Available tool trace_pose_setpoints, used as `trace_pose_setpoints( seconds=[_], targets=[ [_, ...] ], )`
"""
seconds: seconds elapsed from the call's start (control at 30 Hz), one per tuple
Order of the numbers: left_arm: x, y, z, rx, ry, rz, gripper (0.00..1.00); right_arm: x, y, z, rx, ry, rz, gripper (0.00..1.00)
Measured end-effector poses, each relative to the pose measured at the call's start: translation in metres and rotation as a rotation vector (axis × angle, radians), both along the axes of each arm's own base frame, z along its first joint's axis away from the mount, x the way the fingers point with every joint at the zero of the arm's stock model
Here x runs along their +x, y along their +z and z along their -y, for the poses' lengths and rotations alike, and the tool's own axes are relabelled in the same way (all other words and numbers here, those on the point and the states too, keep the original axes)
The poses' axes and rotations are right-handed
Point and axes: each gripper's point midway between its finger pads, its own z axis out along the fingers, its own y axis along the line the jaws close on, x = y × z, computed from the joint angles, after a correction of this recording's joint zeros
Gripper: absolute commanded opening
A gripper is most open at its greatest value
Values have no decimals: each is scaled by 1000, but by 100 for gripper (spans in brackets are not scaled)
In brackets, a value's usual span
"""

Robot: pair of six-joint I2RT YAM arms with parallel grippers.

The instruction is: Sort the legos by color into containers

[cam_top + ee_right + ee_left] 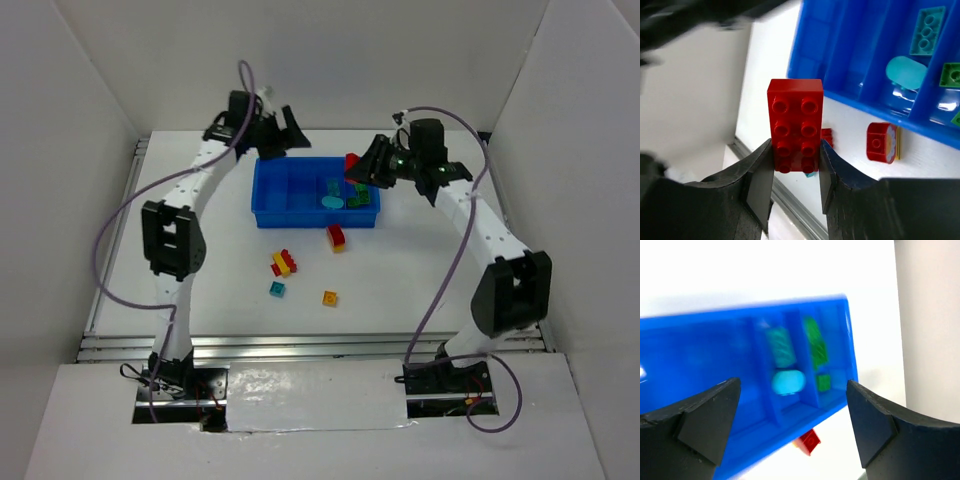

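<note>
A: From above first. Any sorting visible in the blue tray (270, 195)?

B: Some. Teal bricks (332, 192) in the third compartment from the left, green bricks (361, 190) in the rightmost, one colour to a slot. Loose on the table, nearer the arms: a red-and-yellow stack (336, 237), a red-and-yellow cluster (284, 263), a teal square (277, 289), a yellow square (329, 297).

A: And the arms?

B: Left gripper (283, 140) over the tray's far-left corner. Right gripper (365, 165) at the far-right end, carrying a red brick (352, 160).

A: Left wrist view next.

B: Spread wide, gripping nothing, hanging above the tray (700, 355). Too blurred to read the left compartments.

A: Right wrist?

B: Fingers (757, 185) pressed on the long sides of the red brick (795, 120), studs toward the lens. Pinched at one end, most of it sticking out, probably for a clean drop. Close to the tray's rim (840, 50) — over a compartment or not, hard to tell. Likely bound for a slot free of teal and green.
</note>
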Motion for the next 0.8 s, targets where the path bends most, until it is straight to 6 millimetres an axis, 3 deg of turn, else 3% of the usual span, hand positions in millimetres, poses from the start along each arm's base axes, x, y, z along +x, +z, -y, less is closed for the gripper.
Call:
trace_pose_setpoints(
  seconds=[0.1,0.2,0.3,0.37,0.47,0.6,0.67,0.8],
  targets=[
    [-1,53,-73,23,187,47,99,28,-19,-17,-39,-15,-59,0],
    [-17,99,-155,74,398,96,100,61,-37,-45,-70,-28,-98,0],
    [-44,109,-208,135,539,77,99,78,-61,-76,-102,-20,-147,0],
    [-65,93,-223,172,574,17,99,86,-77,-97,-127,-11,-179,4],
    [-99,49,-234,228,578,-112,100,92,-101,-119,-157,2,-219,9],
    [-130,5,-237,262,549,-243,100,86,-130,-129,-182,27,-280,21],
    [-135,0,-233,249,519,-262,99,87,-140,-128,-191,28,-304,52],
    [-139,8,-221,209,453,-239,99,97,-138,-131,-181,29,-297,79]
  ],
)
